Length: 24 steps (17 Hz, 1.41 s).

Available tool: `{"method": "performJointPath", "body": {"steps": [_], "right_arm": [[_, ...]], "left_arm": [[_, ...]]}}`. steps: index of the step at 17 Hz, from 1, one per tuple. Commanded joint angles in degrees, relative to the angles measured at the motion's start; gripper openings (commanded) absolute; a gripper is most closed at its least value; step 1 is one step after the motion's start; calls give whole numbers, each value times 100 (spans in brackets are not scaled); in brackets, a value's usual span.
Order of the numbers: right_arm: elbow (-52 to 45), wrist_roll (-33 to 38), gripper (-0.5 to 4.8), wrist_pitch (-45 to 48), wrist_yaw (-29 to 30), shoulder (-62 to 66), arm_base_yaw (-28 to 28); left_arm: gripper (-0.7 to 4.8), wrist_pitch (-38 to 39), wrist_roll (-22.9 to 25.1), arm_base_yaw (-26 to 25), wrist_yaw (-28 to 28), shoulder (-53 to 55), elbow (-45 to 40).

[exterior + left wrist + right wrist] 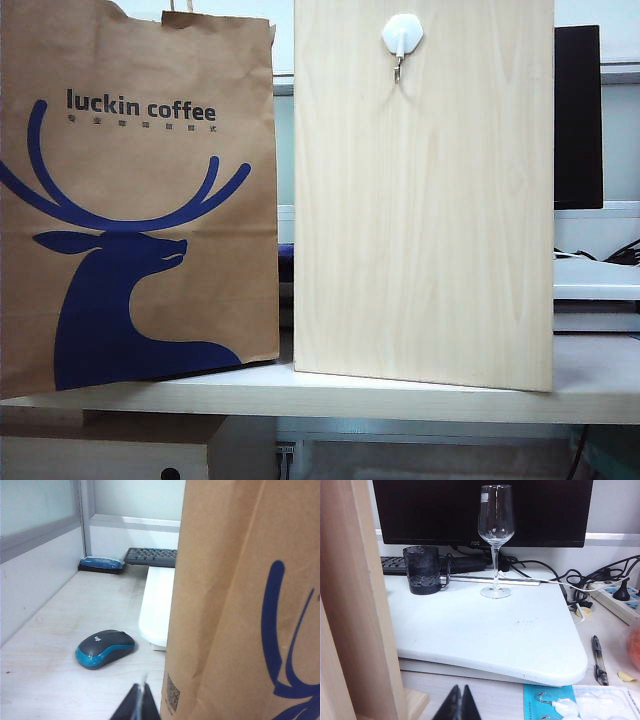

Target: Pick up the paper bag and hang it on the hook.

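1. The paper bag (pixel 135 200) stands upright on the white surface (pixel 600 385), on the left in the exterior view. It's brown w/ dark words and a big blue deer head. Its handles stick up at the top.
2. Just beside the bag, to its right, stands a pale wooden board (pixel 425 220). A thin gap shows btwn them.
3. The hook (pixel 401 38) is small and white, stuck near the top of the board. Nothing hangs on it.
4. Left tool (pixel 142 702): seen low in the left wrist view, its dark tips are pressed together, closed, holding nothing. The bag's side is right next to it; can't tell if they touch.
5. In that view a blue and black mouse (pixel 105 648) lies on the desk, w/ a keyboard (pixel 151 557) farther back.
6. Right tool (pixel 461 703): also closed, tips together, holding nothing, near the board's edge.
7. In the right wrist view a wine glass (pixel 495 540) and a dark cup (pixel 423 570) stand on the white surface, in front of a black screen (pixel 545 510). A pen (pixel 599 659) lies off to the side.
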<state>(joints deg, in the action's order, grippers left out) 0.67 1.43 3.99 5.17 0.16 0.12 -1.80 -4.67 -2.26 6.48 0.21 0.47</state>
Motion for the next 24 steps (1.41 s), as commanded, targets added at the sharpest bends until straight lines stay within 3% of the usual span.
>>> {"method": "performJointPath", "body": {"steps": [1, 8, 9, 11, 13, 16, 18, 21, 23, 24], "right_arm": [[-39, -15, 0, 90, -17, -2, 9], [-39, 9, 0, 96, 216, -2, 33], [-39, 11, -1, 105, 623, -2, 42], [-39, 11, -1, 142, 2017, -2, 42], [-39, 31, 0, 142, 2769, -2, 42], [-39, 153, 0, 142, 3414, -2, 42], [-39, 186, 0, 144, 3598, -2, 42], [-39, 317, 0, 140, 3720, 0, 42], [-39, 315, 0, 142, 3716, 0, 42], [-39, 315, 0, 142, 3716, -2, 44]], "left_arm": [[-5, -44, -4, 4, 11, 0, 7], [-5, -46, 11, 4, -22, 0, 7], [-5, -48, 11, 4, -20, 0, 7], [-5, -50, 9, 4, -20, 0, 9], [-5, -52, -63, 7, 39, 0, 9], [-5, -61, -916, 7, 713, 0, 9], [-5, -90, -1255, 7, 1930, 0, 9], [-6, -181, -1888, 7, 3228, 0, 20], [-6, -610, -3012, 13, 3486, 0, 138], [-6, -798, -3191, 11, 3467, 0, 271]]}}
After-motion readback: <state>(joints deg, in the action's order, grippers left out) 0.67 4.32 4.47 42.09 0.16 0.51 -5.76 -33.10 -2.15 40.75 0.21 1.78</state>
